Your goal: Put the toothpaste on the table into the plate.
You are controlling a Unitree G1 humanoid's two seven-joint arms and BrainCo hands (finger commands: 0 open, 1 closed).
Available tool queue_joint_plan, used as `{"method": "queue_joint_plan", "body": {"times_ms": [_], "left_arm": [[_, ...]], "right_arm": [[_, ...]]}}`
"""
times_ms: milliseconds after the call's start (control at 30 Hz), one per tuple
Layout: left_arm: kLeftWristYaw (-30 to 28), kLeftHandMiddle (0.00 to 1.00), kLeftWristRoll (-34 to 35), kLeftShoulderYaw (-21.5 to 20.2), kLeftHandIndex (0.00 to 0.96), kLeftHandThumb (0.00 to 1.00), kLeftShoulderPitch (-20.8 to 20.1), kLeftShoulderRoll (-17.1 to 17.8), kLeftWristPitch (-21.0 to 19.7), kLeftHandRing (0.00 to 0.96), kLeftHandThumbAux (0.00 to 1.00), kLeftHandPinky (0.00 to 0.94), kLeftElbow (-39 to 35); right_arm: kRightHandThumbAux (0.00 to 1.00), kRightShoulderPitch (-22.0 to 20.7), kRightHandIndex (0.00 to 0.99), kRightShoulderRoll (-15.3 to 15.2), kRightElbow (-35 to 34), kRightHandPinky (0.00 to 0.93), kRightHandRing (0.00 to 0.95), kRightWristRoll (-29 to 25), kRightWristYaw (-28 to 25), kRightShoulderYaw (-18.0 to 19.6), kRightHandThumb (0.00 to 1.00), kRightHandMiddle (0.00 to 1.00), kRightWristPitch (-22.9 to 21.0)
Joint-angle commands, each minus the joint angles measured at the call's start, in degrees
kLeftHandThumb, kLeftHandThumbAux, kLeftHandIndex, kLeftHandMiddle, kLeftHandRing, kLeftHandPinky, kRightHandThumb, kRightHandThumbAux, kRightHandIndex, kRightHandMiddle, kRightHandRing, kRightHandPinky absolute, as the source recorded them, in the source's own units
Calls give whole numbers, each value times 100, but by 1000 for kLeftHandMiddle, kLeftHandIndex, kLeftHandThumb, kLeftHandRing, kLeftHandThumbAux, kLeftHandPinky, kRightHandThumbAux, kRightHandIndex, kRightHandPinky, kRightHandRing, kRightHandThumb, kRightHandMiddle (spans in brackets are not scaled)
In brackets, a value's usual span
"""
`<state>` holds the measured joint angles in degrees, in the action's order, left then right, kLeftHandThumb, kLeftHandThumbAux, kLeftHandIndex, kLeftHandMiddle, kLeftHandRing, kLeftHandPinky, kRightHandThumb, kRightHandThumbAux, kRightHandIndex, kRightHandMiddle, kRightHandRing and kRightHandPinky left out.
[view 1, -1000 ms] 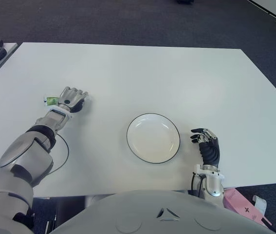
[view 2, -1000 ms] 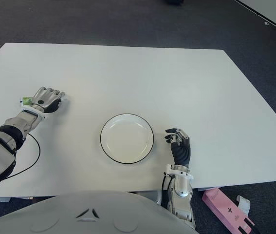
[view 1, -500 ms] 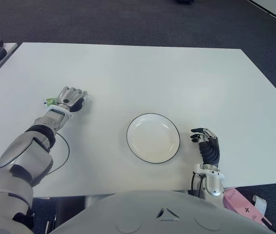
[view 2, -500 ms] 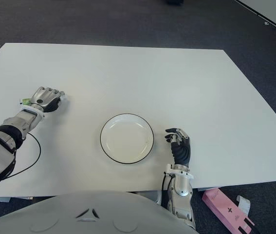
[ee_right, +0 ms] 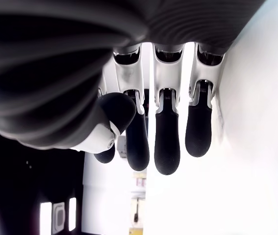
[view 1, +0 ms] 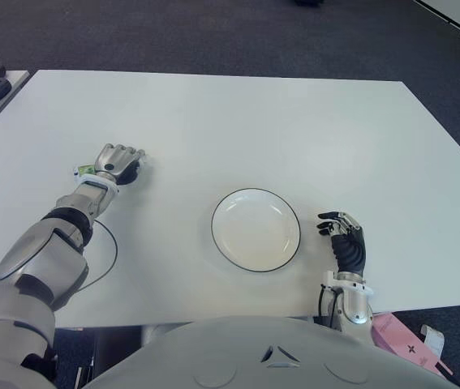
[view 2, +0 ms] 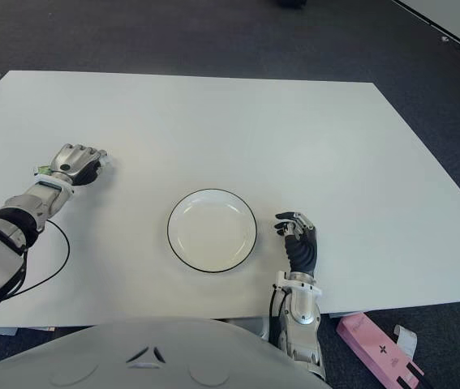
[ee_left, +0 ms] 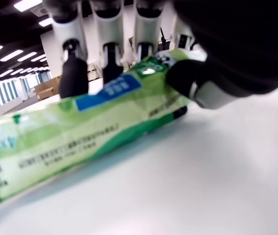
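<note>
On the table's [view 1: 238, 113] left side, my left robot hand [view 1: 119, 163] grips the toothpaste [ee_left: 80, 129], not yet lifted; the plate [view 1: 255, 229] sits empty, right robot hand [view 1: 346, 245] relaxed beside it.

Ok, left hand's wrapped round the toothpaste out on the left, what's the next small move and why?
Probably lift it straight up a little. In the wrist view the left hand has fingers and thumb closed around the toothpaste, but the tube appears to lie on the table. The plate is empty, to the right; the right hand is idle beside it.
</note>
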<state>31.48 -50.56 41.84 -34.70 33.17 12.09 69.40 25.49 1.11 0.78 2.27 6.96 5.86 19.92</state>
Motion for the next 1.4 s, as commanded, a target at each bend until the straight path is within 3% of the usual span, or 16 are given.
{"method": "queue_joint_plan", "body": {"times_ms": [33, 233, 333, 733, 967, 1100, 1400], "left_arm": [[100, 891, 12, -103, 442, 738, 168, 33, 134, 880, 700, 878, -551], [393, 887, -70, -261, 442, 737, 329, 172, 86, 875, 700, 867, -1287], [419, 886, -126, -427, 443, 737, 572, 308, -16, 873, 700, 866, -2202], [440, 882, -438, -867, 443, 735, 1362, 468, -80, 871, 700, 872, -4480], [790, 881, -697, -947, 443, 734, 1463, 413, 253, 870, 700, 875, -4951], [1178, 879, -967, -844, 443, 732, 1458, 221, 430, 869, 700, 873, -5074], [1453, 888, -1308, -583, 443, 730, 1525, -42, 996, 875, 700, 882, -5582]], "right_arm": [[685, -74, 442, 40, 120, 514, 524, -3, 27, 8, 840, 463, -72], [685, -119, 444, 34, 164, 513, 523, -26, -3, -4, 840, 462, -115], [685, -156, 445, 35, 219, 513, 523, -34, -8, -5, 840, 462, -93], [684, -224, 446, 55, 281, 514, 524, -24, -8, -44, 840, 461, -101], [684, -247, 445, 74, 306, 516, 525, -17, 5, -58, 840, 462, -66], [684, -252, 445, 87, 316, 515, 524, -34, 0, -62, 840, 462, -47], [684, -270, 449, 117, 315, 517, 522, -79, -21, -77, 840, 460, -84]]}}
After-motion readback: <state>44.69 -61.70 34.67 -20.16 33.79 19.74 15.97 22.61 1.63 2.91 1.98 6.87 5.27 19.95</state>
